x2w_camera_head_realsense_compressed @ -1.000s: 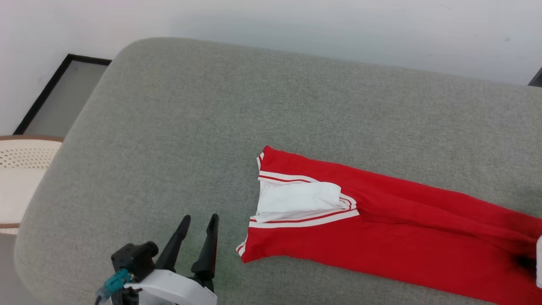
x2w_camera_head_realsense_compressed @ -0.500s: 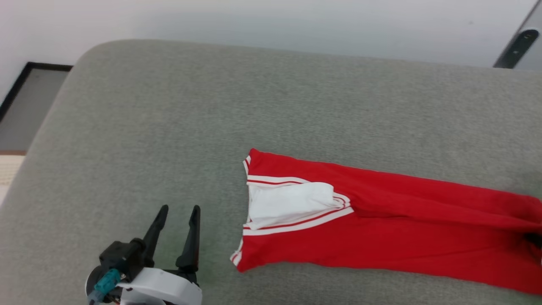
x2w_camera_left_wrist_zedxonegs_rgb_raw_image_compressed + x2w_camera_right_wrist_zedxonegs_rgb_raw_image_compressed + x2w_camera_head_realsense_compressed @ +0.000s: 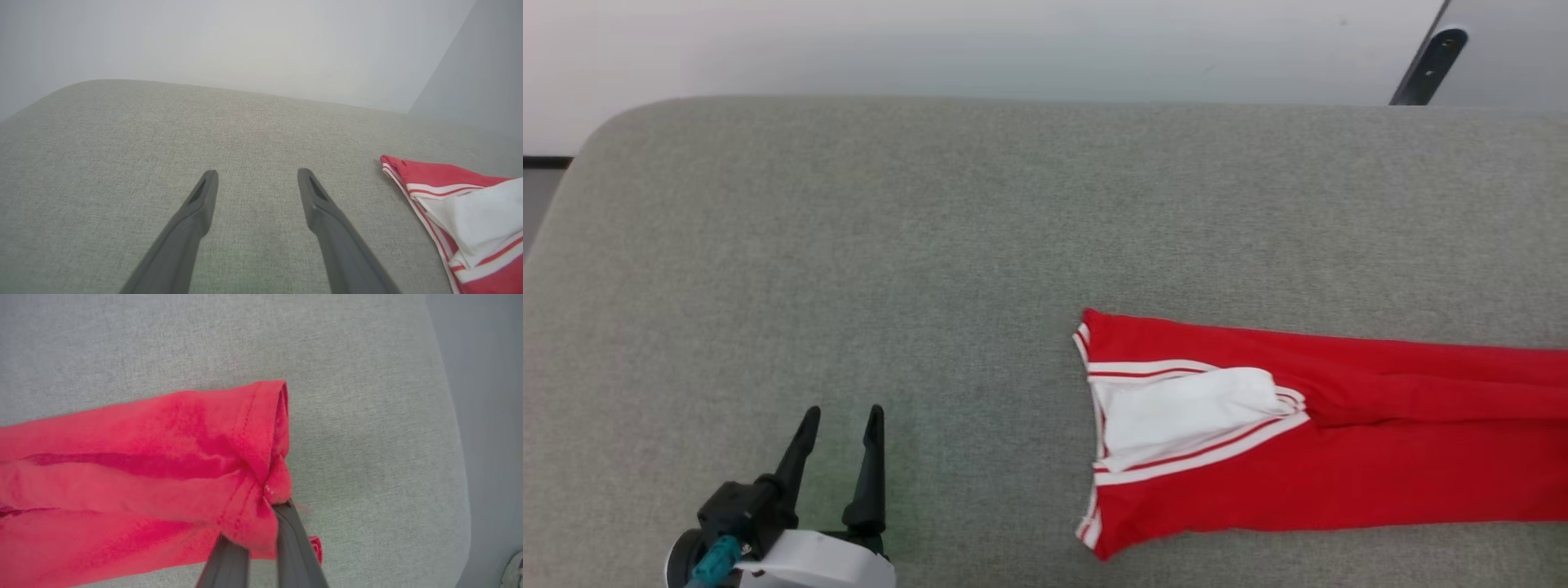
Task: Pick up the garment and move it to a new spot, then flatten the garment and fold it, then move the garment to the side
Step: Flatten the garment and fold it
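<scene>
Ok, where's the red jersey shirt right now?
The red white-trimmed jersey shirt lies on the grey fabric cushion, lower right in the head view, one end pinched by the right end effector.

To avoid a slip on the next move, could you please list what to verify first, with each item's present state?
1. Right gripper shut on the garment at its hem end: ok.
2. Grip takes every layer: cannot tell, fabric hides the fingertips.
3. Left gripper open, apart from the garment: ok.
4. Held end is raised above the cushion, with bare cushion beyond it: ok.
5. Garment flat: not ok, long creases run along it.
</scene>
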